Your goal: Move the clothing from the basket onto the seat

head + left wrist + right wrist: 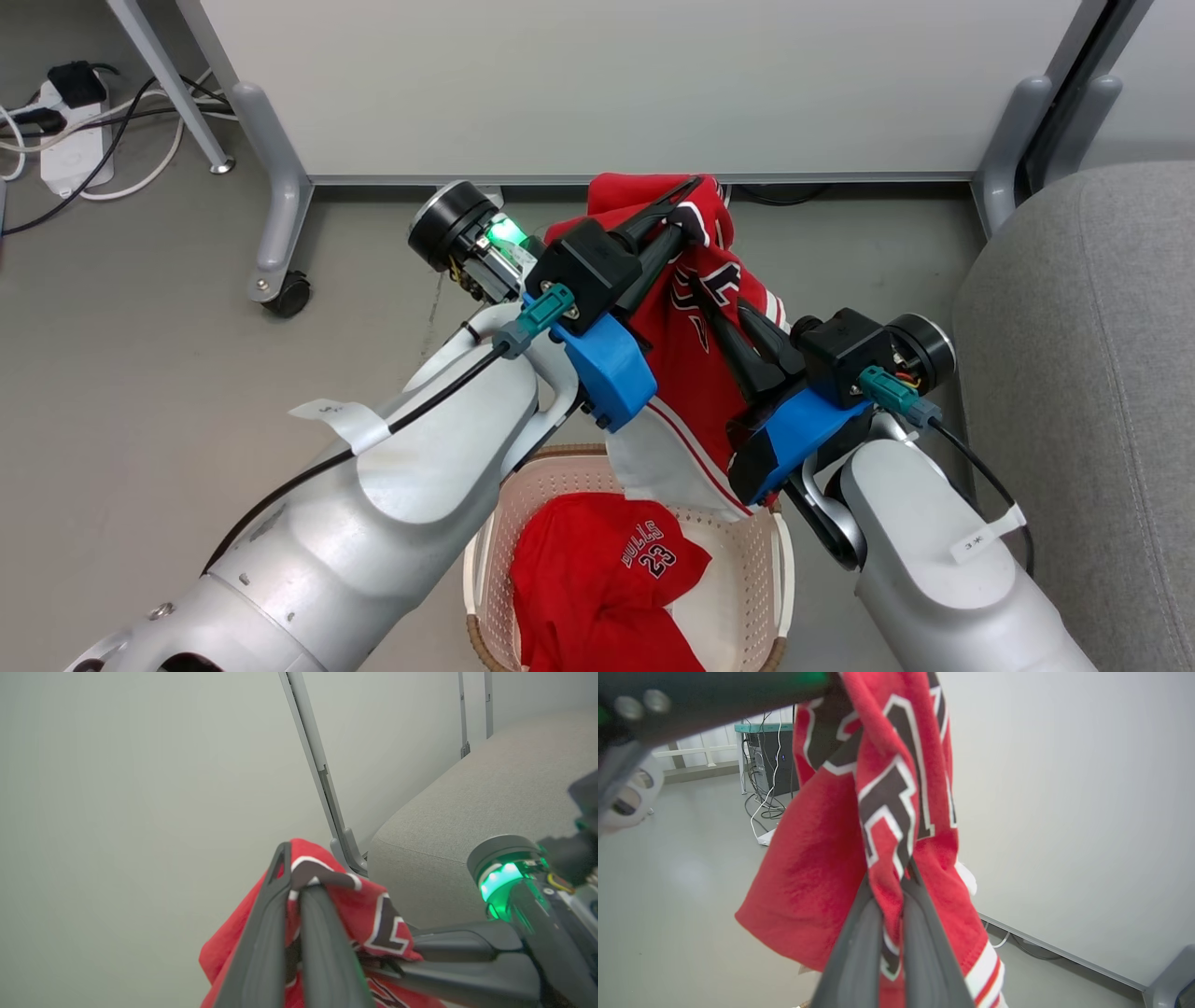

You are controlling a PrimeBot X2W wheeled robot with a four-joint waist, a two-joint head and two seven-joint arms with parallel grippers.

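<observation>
While looking down in the head view, takes in a smooth grey floor (140, 420), a white partition panel (607, 84) on grey legs, and a black caster (285, 297) under one leg. Finds a white power strip (75, 149) with dark plugs and loose cables at the far left. Meets the seat (1083, 373), light grey fabric with a long seam, along the right edge, just beside the right forearm. Puts the basket (756, 560) on the floor at the bottom, between the two forearms and near the seat's side. Adds, in the right wrist view, a dark computer tower (768, 760) with trailing cables under a teal-edged desk, far across the floor.

Splits the clothing in two: leaves one red piece (597, 597) crumpled inside the basket and holds the other red garment (686, 392) high above it, well off the seat. Clamps the left gripper (686, 210) tight on the top edge of that raised garment. Pinches the right gripper (726, 317) on a fold lower down, fingers nearly together around the cloth.

Reads "BULLS 23" in dark, white-edged letters on the piece in the basket, turned at an angle. Makes out big dark block letters with white outlines on the raised garment, too folded to read as a word. Notes white paper tags (341, 415) on both forearms, with marks too small to read.
</observation>
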